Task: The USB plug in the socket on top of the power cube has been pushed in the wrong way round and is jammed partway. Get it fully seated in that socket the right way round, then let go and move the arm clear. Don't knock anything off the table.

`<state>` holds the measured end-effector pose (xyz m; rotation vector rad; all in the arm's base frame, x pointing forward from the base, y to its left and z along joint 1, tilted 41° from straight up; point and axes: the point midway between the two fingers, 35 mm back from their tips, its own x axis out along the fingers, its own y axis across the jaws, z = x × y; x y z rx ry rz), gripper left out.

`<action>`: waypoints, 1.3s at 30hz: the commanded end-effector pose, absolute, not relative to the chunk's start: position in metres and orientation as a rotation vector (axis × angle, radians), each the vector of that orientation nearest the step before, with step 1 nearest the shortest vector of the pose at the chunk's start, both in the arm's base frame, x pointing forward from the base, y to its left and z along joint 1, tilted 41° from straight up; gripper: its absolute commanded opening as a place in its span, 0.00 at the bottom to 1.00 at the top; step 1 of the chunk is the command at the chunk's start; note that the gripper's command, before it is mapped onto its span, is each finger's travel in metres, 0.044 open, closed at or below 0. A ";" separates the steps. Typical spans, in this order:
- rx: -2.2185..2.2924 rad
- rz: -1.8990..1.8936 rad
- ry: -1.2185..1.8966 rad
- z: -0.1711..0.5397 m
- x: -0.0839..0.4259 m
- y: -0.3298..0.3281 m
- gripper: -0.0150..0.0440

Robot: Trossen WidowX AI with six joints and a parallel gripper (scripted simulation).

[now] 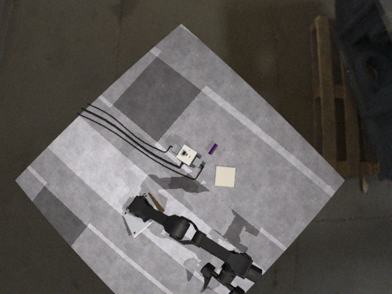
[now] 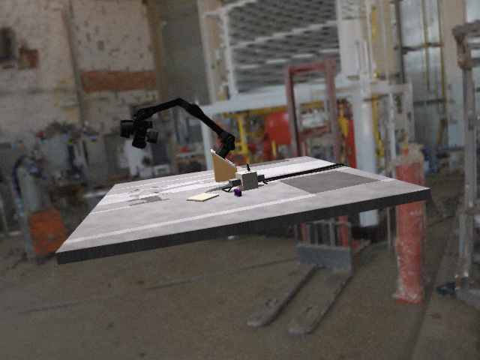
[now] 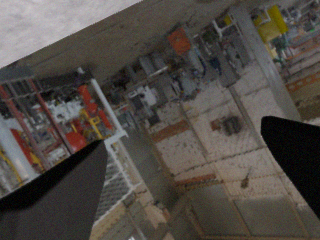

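The black parallel-jaw gripper (image 1: 220, 286) (image 2: 138, 140) (image 3: 182, 136) has its fingers wide apart on nothing, probably because it's yet to fetch the small dark USB plug (image 1: 184, 153) (image 2: 248, 168) standing up from the off-white power cube (image 1: 190, 157) (image 2: 247, 181), well away.

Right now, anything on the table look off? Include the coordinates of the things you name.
Yes: a black plug (image 2: 248, 168) sticks up well above the top of the power cube (image 1: 190, 155) (image 2: 247, 181), as if not fully seated. Nothing else stands out as spilled or broken.
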<state>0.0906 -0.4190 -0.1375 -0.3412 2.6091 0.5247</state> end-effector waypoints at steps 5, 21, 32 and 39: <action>-0.433 0.660 2.381 -0.113 0.161 -0.384 1.00; -0.756 1.154 1.542 -0.021 0.323 -0.179 1.00; -0.915 1.505 0.829 0.061 0.337 0.005 1.00; -0.944 1.668 0.401 0.107 0.305 0.093 1.00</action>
